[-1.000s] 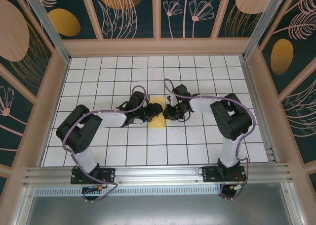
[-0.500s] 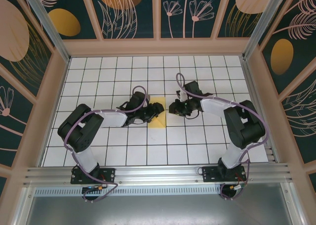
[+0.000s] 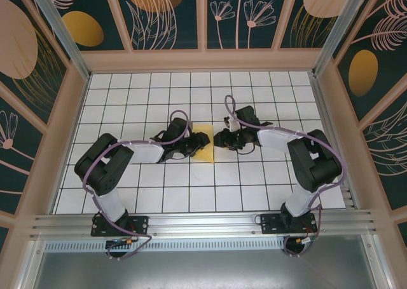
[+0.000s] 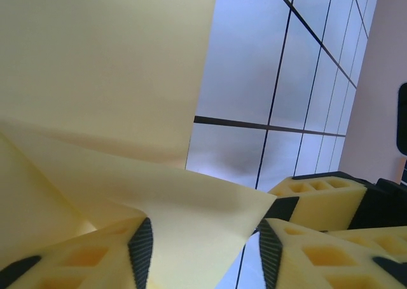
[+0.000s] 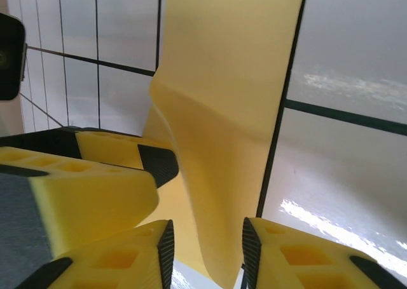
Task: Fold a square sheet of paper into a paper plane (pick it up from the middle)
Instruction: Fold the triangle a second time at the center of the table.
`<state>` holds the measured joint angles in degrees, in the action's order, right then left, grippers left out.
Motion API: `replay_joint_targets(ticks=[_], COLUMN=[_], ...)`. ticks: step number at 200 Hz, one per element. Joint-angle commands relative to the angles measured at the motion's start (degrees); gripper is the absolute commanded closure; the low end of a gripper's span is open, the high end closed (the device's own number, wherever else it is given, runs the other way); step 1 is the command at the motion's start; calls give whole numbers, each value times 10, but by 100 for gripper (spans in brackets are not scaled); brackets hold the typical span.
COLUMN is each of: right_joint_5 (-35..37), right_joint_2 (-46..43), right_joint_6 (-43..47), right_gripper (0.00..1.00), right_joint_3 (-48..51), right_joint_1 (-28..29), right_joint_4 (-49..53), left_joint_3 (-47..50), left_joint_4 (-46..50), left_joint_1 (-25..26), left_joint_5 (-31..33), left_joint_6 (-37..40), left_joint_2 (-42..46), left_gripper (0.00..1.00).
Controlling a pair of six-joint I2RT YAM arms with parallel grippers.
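Note:
The yellow sheet of paper (image 3: 205,152) lies creased mid-table between both grippers. In the left wrist view a raised flap of the paper (image 4: 108,67) rises from the grid and runs down between the fingers of my left gripper (image 4: 205,251), whose pads stand wide apart, open around it. In the right wrist view a curled edge of the paper (image 5: 229,79) hangs in the gap of my right gripper (image 5: 206,254), also open. From above, the left gripper (image 3: 201,140) sits on the paper's left side and the right gripper (image 3: 220,138) at its right edge.
White gridded table (image 3: 191,194) with wooden walls around it. The right gripper's yellow fingers (image 4: 324,197) show close ahead in the left wrist view, and the left gripper's fingers (image 5: 95,174) in the right wrist view. Open floor lies near and far of the paper.
The right arm pulled back to the right off the paper, then edged left again to its right edge. The paper's visible shape shrank slightly. The left arm barely moved.

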<state>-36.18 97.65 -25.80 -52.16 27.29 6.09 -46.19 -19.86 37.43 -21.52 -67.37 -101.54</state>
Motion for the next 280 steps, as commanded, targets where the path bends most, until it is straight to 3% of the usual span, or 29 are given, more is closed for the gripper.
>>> replay_joint_targets(ticks=[1, 81, 152, 211, 280], right_joint_5=[-16, -18, -18, -8, 16], right_joint_2=[6, 37, 60, 79, 92], right_joint_6=[-1, 0, 9, 17, 24], right_gripper=[66, 75, 92, 93, 93], right_joint_3=[-8, -34, -42, -38, -48], right_joint_1=[3, 3, 6, 19, 21], right_joint_4=[-24, -22, -14, -9, 1], left_joint_3=[-8, 6, 26, 37, 26], left_joint_4=[8, 6, 5, -16, -47], left_joint_1=[3, 3, 2, 2, 2], left_joint_5=[10, 9, 9, 8, -27], left_joint_6=[6, 6, 7, 17, 14], left_joint_2=[-5, -3, 14, 65, 12], left_gripper=[55, 60, 62, 64, 69])
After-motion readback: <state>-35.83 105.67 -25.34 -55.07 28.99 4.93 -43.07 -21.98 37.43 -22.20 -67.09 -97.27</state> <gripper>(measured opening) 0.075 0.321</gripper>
